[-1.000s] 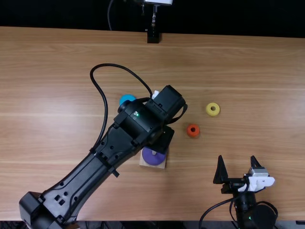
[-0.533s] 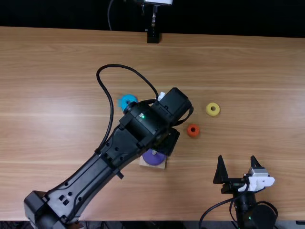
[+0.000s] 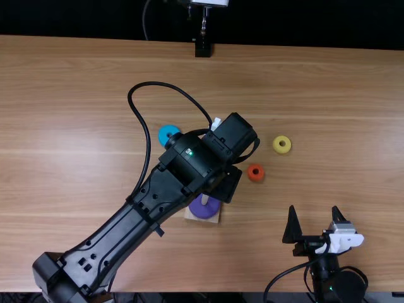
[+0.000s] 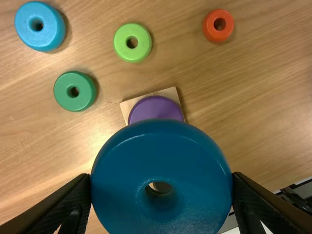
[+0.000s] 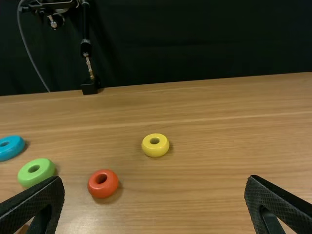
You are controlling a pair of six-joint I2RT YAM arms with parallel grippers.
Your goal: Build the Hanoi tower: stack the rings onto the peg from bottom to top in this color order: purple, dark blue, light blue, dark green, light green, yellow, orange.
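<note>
Dark blue ring point(image 4: 161, 151), purple ring point(image 4: 155, 108), arm point(image 3: 186, 163) overhead

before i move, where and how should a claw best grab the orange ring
Pinch the orange ring across opposite points of its rounded outer wall, likely best from straight above: it lies flat with its hole facing up, and nothing touches that wall, so both sides should be reachable.
</note>
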